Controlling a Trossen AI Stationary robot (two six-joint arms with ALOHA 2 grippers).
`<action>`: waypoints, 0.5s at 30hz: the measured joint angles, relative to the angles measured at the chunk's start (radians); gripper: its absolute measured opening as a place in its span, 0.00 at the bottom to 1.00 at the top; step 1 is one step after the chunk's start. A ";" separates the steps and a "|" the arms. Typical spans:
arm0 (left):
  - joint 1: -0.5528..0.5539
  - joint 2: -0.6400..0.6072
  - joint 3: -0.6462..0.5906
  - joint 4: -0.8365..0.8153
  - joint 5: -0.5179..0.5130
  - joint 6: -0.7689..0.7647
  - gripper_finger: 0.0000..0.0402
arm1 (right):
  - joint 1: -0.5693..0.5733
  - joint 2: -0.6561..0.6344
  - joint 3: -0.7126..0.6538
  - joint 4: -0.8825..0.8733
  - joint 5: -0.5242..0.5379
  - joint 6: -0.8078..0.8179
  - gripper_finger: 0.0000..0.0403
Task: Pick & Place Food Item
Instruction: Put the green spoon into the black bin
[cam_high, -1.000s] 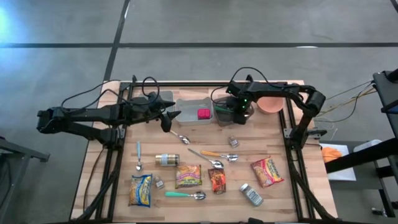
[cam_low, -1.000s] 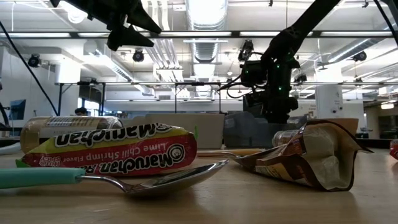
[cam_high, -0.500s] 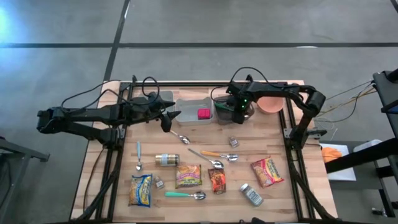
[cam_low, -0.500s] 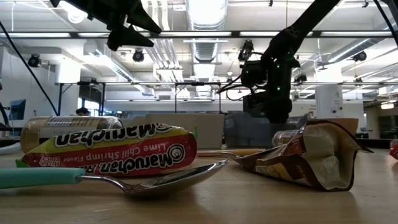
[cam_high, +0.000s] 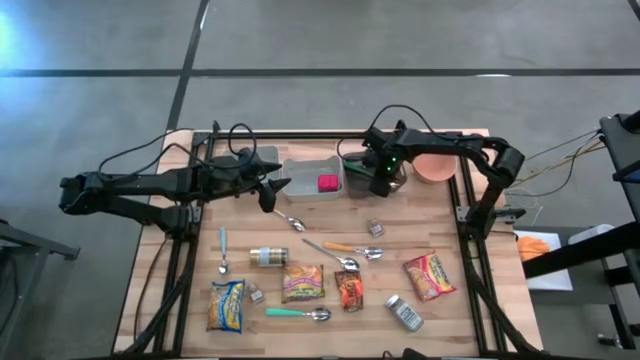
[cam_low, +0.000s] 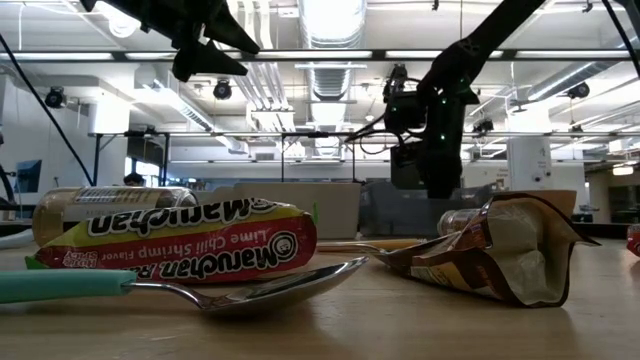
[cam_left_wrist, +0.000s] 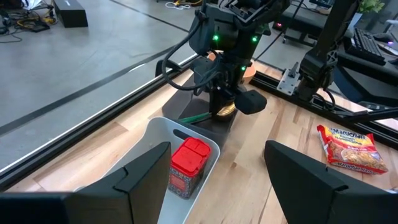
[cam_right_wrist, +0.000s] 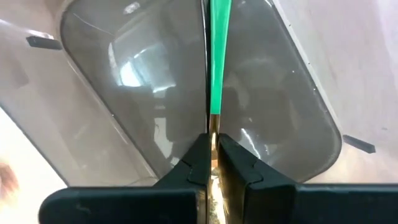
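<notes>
The right tool (cam_right_wrist: 211, 163) is pinching a green-handled spoon (cam_right_wrist: 219, 56) over the grey bin (cam_right_wrist: 124, 93) at the desk's far edge; release it low, handle inside. The left tool (cam_high: 268, 188) hovers spread beside the white bin (cam_high: 305, 172).

Overhead, straight down on whole table (cam_high: 440, 230). Low, at table level, close behind ramen packet (cam_low: 190, 240), facing the room. Left wrist, across far edge toward grey bin (cam_left_wrist: 205, 115). Right wrist, close above same grey bin (cam_right_wrist: 124, 93).
</notes>
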 joint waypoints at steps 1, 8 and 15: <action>0.000 0.000 0.000 -0.001 0.000 0.000 0.65 | 0.000 -0.001 0.001 -0.001 0.000 0.001 0.03; 0.000 0.000 0.000 -0.003 0.000 0.000 0.65 | 0.000 -0.003 0.001 0.002 -0.006 0.022 0.03; 0.000 0.000 0.000 -0.003 0.000 0.000 0.65 | 0.000 -0.003 -0.002 0.004 -0.001 0.054 0.03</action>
